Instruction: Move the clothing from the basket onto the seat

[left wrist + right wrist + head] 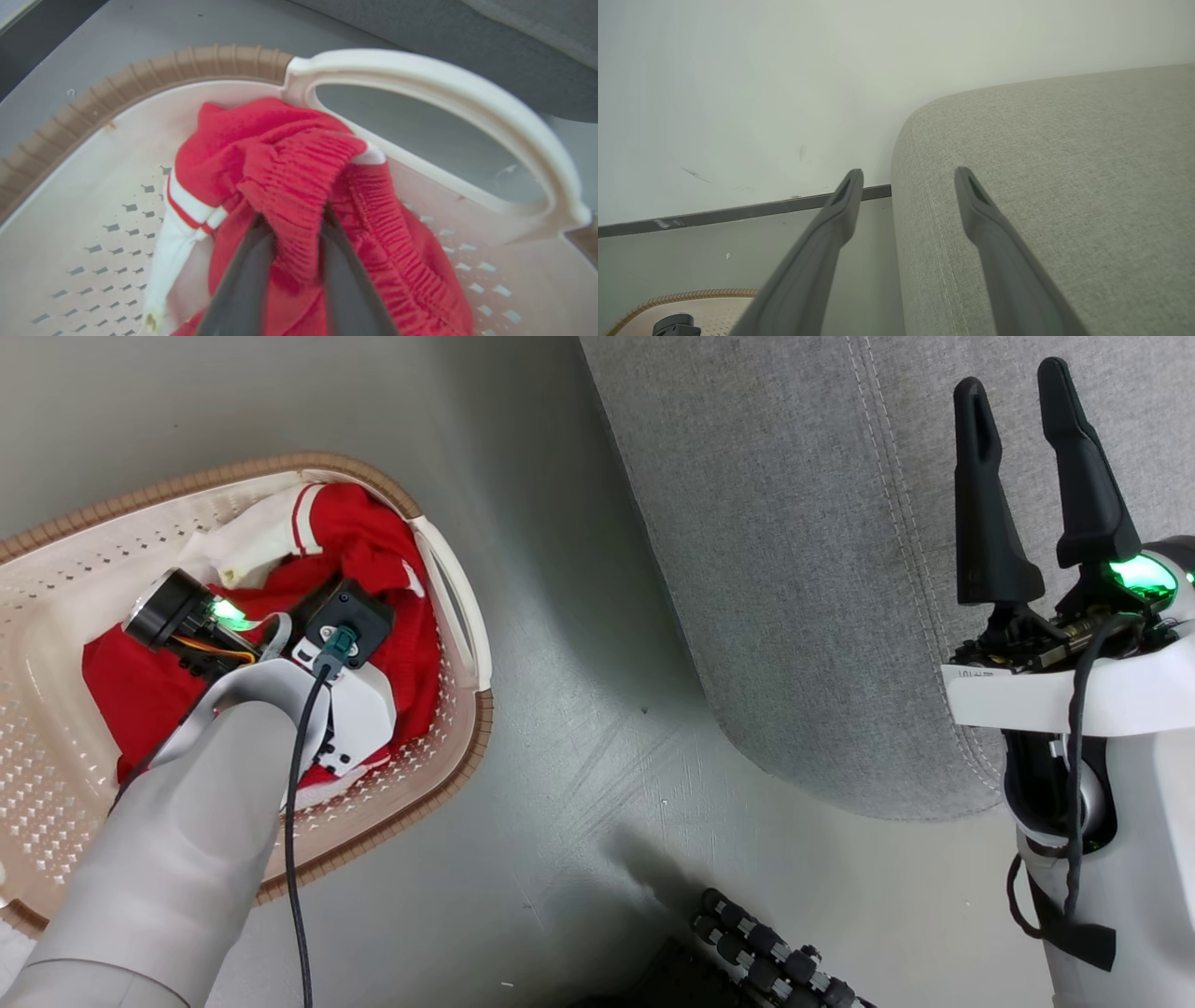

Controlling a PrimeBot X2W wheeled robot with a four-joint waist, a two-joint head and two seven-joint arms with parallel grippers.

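The red clothing [373, 551] with white trim lies bunched in the cream basket [457, 607], which stands on the floor at the left. My left arm reaches down into the basket. In the left wrist view my left gripper [294, 224] is closing on a ribbed red waistband fold of the clothing [289, 172], near the basket's white slot handle [467, 98]. The grey seat [794, 569] fills the upper right. Over its edge my right gripper [1018, 392] stands open and empty, with its fingers [840, 205] apart above the seat [1064, 186].
Grey floor [579, 737] runs between basket and seat. A black ribbed part of my base [766, 952] shows at the bottom. A white wall with a dark skirting strip [738, 212] stands behind the seat.
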